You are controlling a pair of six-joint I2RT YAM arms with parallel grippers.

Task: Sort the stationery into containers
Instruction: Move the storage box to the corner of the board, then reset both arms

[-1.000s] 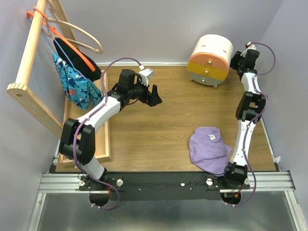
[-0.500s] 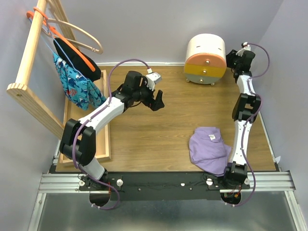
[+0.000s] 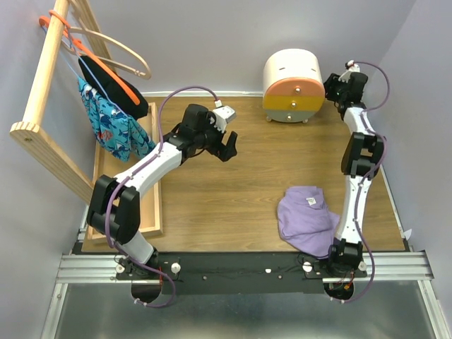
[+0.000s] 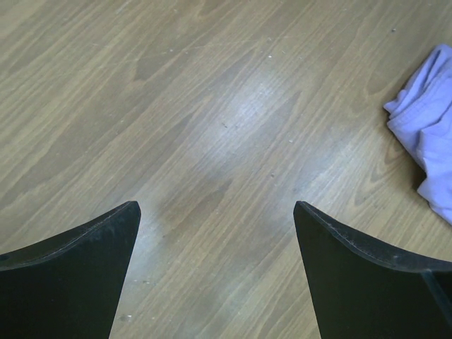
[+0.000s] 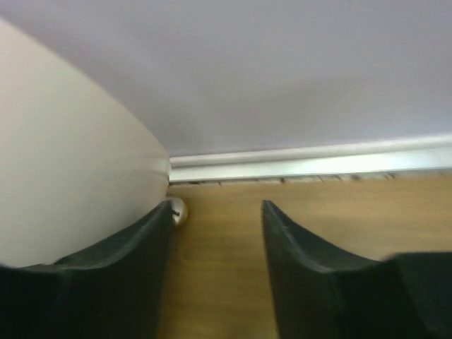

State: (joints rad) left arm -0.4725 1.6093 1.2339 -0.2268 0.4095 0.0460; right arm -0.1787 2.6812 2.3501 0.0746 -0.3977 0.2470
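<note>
Scanning left to right for progress: no pen, marker, pink bar or jar shows in any view, so where the stationery is cannot be told.

- Left gripper (image 3: 227,143): over bare wood left of the desk's centre, jaws spread wide, nothing between them.
- Drawer unit (image 3: 293,67): cream and rounded, at the far edge, right of centre. The orange drawer (image 3: 293,89) and the yellow drawer (image 3: 291,106) both look pushed in; their contents are hidden.
- Right gripper (image 3: 329,88): low at the unit's right side. In the wrist view its jaws are moderately apart and empty, the left finger (image 5: 106,275) against or just beside the cream wall; which of the two I cannot tell.
- Judgement: the sort looks barely begun. The drawers need opening and the items need finding.

Surface and room:
- A wooden rack (image 3: 42,78) with hangers and a blue patterned garment (image 3: 113,131) leans at the far left corner.
- A long wooden tray (image 3: 159,212) runs along the left edge.
- The desk (image 3: 233,198) is a pale wood grain.
- A purple cloth (image 3: 305,215) lies crumpled toward the near right corner.
- Lilac walls (image 3: 212,42) close in behind and to both sides.
</note>
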